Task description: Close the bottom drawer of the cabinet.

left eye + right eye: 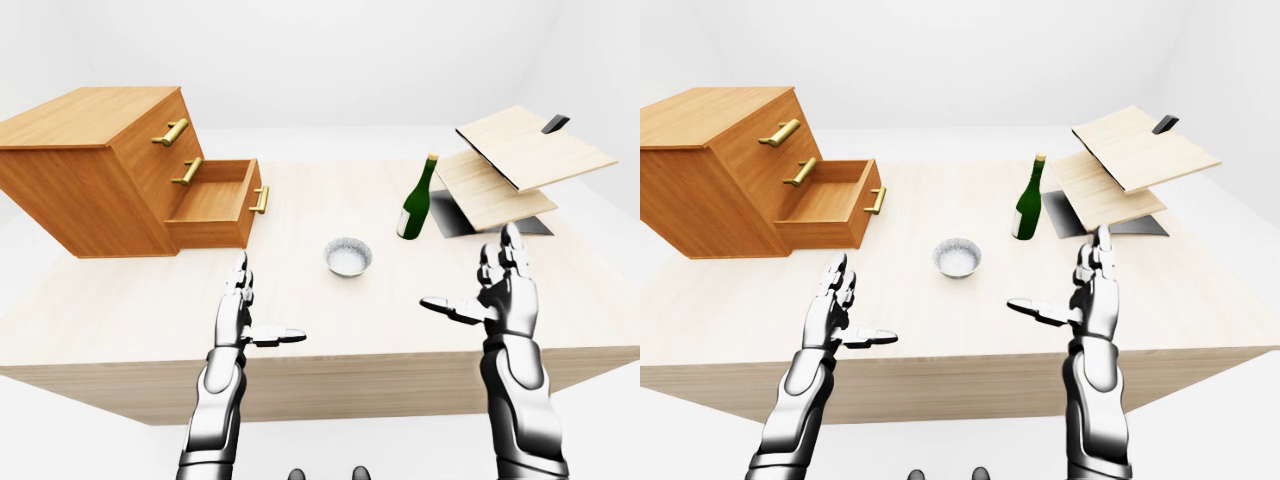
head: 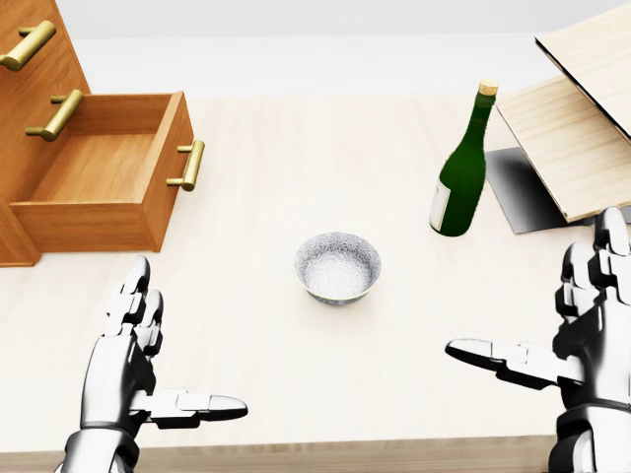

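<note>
Nearest, the left hand (image 2: pixel 133 370) and right hand (image 2: pixel 582 340) hovered spread over the table (image 2: pixel 296 394), holding nothing. Beyond them sat a bowl (image 2: pixel 338 268). At ten o'clock in the head view, the cabinet's (image 1: pixel 85 165) bottom drawer (image 2: pixel 104 182) stood pulled out; a green bottle (image 2: pixel 461 168) stood upright at two o'clock.

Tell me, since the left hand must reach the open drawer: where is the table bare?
Bare table lies between the bottom drawer and the bowl, and between the left hand and that drawer. The top-right corner is crowded: green bottle beside stacked wooden boards.
</note>
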Robot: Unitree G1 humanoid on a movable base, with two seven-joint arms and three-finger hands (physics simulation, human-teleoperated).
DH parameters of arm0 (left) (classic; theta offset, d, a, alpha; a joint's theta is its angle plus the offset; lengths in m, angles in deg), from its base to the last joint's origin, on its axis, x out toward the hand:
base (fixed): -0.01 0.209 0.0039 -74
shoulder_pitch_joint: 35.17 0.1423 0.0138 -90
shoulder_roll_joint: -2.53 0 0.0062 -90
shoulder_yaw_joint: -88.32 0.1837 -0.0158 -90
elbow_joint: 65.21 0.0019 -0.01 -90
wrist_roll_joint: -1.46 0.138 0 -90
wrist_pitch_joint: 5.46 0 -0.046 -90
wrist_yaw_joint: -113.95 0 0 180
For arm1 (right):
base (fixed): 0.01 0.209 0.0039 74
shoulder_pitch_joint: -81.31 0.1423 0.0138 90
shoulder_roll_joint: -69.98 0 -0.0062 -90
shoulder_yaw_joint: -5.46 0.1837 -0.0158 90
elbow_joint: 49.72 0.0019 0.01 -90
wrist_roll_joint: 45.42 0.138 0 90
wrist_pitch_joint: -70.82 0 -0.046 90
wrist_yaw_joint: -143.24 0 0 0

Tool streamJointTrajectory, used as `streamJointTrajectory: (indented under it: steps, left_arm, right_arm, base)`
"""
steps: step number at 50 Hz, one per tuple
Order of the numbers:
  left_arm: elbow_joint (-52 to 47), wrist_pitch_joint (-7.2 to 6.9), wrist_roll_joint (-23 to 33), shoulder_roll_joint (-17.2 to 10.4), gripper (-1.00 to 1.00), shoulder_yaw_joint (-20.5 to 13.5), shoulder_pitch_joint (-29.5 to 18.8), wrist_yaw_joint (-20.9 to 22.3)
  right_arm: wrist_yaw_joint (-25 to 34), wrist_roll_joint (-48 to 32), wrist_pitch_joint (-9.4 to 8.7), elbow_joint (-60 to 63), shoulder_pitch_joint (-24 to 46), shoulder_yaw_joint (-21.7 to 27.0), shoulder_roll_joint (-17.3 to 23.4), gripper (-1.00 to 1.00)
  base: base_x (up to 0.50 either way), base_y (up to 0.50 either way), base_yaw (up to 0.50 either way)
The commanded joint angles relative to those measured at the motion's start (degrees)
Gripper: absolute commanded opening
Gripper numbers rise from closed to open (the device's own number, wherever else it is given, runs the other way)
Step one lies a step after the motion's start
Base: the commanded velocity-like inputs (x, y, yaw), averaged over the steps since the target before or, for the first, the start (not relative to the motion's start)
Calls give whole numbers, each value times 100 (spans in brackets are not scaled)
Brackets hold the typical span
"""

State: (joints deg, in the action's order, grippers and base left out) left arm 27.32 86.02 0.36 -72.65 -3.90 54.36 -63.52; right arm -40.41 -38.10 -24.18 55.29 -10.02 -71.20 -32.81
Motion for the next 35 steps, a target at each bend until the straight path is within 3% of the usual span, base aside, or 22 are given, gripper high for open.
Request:
streamJointTrajectory:
  steps: [1, 11, 35]
  left_arm:
    - [35, 34, 11, -9, 100, -12, -13, 10]
    - [-14, 7, 22, -4, 100, -6, 0, 2]
    - [69, 35, 22, -3, 100, -5, -23, 2]
  right_arm:
    - [-388, 774, 0, 714, -68, 1036, 216, 100]
    - [-543, 1037, 0, 839, -50, 1368, 330, 100]
    - [-481, 1097, 0, 880, -73, 1339, 324, 100]
  base:
    - [0, 0, 0]
    - [0, 0, 0]
    - [0, 0, 0]
